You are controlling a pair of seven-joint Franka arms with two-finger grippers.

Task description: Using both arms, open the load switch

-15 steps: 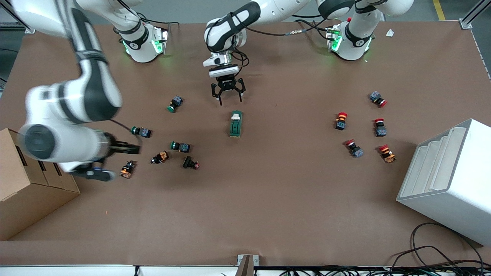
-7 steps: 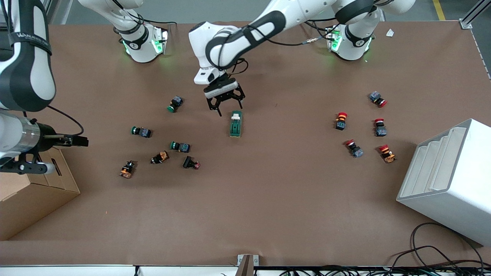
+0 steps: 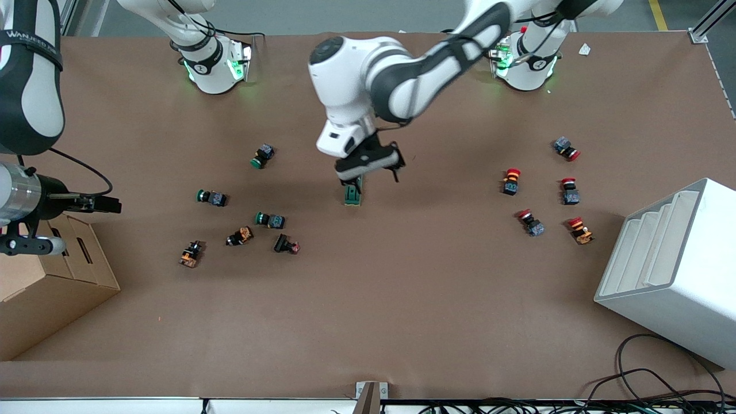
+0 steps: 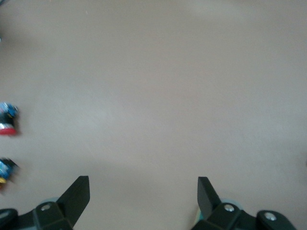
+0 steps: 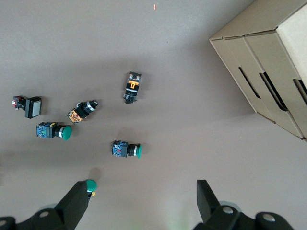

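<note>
nearest the front camera sits the white rack (image 3: 673, 270) at the left arm's end of the table and the cardboard box (image 3: 52, 299) at the right arm's end, with bare brown table (image 3: 368, 322) between them; a step farther in, the green and orange push-buttons (image 3: 270, 219) lie scattered toward the right arm's end and the red push-buttons (image 3: 532, 221) cluster toward the left arm's end; the right gripper (image 3: 103, 204) hangs up in the air over the table edge beside the box, fingers (image 5: 76, 201) spread apart and holding nothing, and that arm looks to be waiting; farther in, mid-table, there's the load switch (image 3: 352, 195), a small dark green block flat on the table, its farther end hidden behind the left arm's hand; the left gripper (image 3: 376, 167) is rising away from it, well above the table, its fingers (image 4: 76, 194) wide and empty, only bare table showing between them in its wrist view; by the look of it the switch is light, hard plastic, likely to skate on the smooth surface, so i'd judge one gripper should pinch the long green sides to pin it while the other works the small white lever end gently
</note>
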